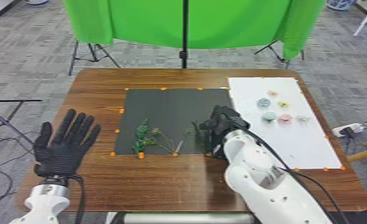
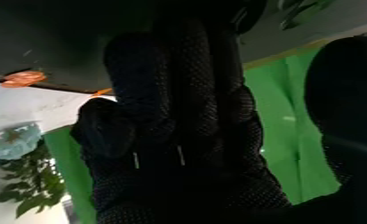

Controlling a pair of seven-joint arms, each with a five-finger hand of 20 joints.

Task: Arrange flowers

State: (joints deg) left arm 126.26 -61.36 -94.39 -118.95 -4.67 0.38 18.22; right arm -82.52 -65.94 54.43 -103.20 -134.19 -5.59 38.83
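So the pastel pink, blue and yellow flower heads [image 1: 284, 118] are sitting to the right of the black-gloved right hand [image 1: 222, 125], on a white rectangular sheet [image 1: 308, 150]. Leafy green sprigs [image 1: 142, 136] lie left of that hand on a flat black mat [image 1: 175, 107]. Honestly can't tell if the right hand's open or gripping anything. Farther left, the black-gloved left hand [image 1: 60, 152] is spread wide by the brown wooden table's [image 1: 144, 185] left edge, nothing in it.
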